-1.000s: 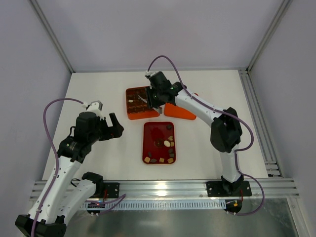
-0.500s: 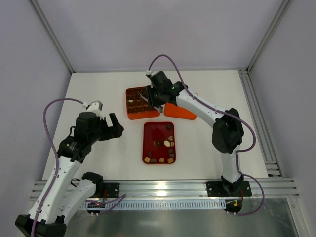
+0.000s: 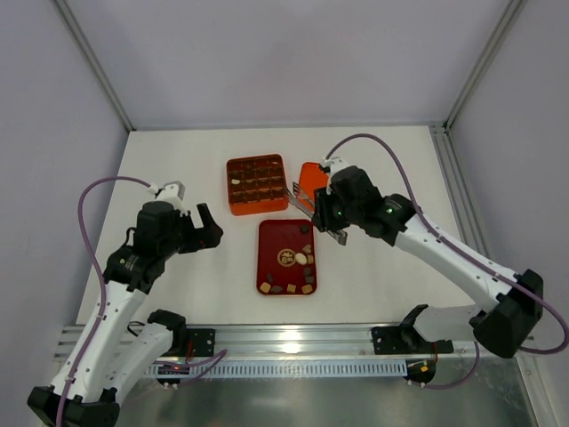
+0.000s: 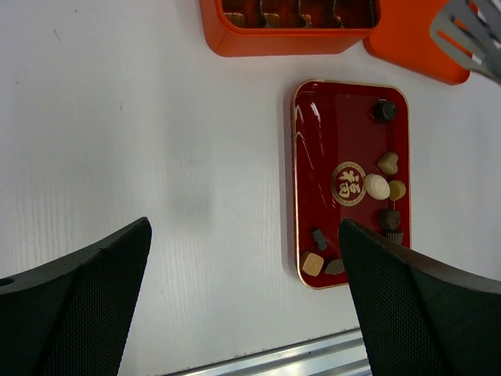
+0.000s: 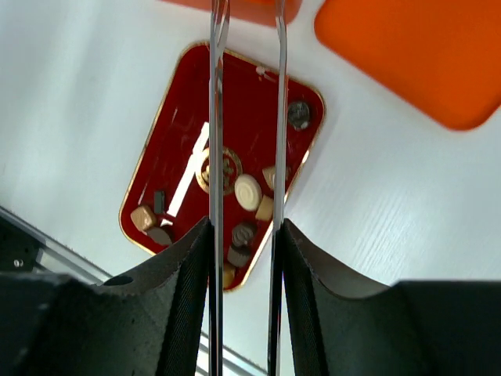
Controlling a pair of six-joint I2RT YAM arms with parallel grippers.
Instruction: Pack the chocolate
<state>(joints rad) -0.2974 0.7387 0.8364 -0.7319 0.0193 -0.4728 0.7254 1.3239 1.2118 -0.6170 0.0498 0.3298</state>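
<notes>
Left gripper [image 3: 211, 227]: jaws spread wide, holding nothing, hovering over the bare table [image 3: 178, 160] to the left of the red tray [image 3: 276, 240].
Right gripper [image 3: 320, 212]: clamped on a pair of metal tongs [image 5: 217, 117], above the far right corner of the tray.
Tongs: the two thin blades stand a little apart. The tips reach toward the box and the lid, and I cannot tell whether anything sits between them.
Chocolate [image 4: 376, 186]: loose pieces lie on the tray, mostly along its right side and near end. A round cream one is just beside the gold mark in the middle, and a dark one [image 4: 383, 110] sits alone at the far right corner.
Tray: flat on the table, nearer than the box and apart from it.
Box [image 3: 256, 184]: orange, with grid compartments, on the far side of the tray.
Lid [image 5: 407, 55]: orange, just right of the box, partly hidden by the right arm in the top view.
</notes>
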